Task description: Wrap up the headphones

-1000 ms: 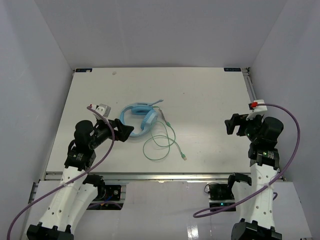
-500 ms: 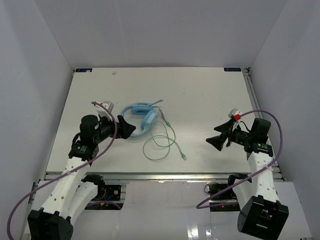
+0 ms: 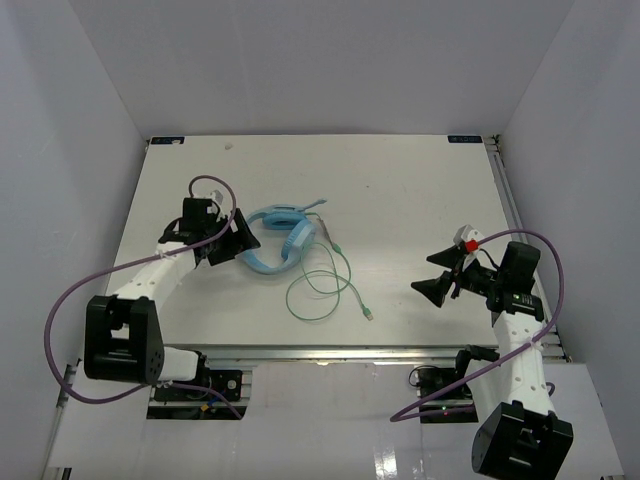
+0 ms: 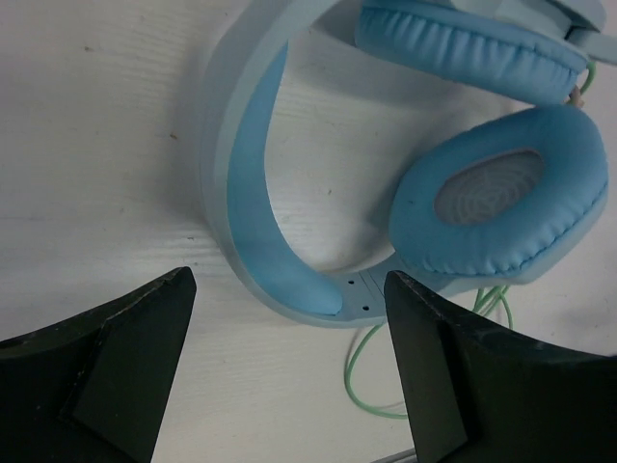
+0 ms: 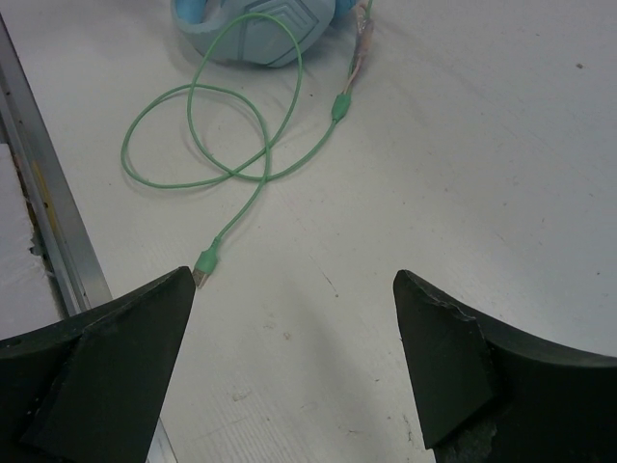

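Light blue padded over-ear headphones (image 3: 280, 238): flat on white bench (image 3: 400, 190), left of centre; thin green cable (image 3: 322, 290) looped nearside.
Left gripper (image 3: 238, 240): released, jaws spread at headband.
Right gripper (image 3: 426, 274): released, empty, well apart.

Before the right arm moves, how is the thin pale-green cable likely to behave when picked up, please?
Probably floppy: the thin pale-green cable lies in loose crossing loops. Lifted by its green plug, it would likely sag and trail. It joins the light blue headphones, so pulling may drag them.
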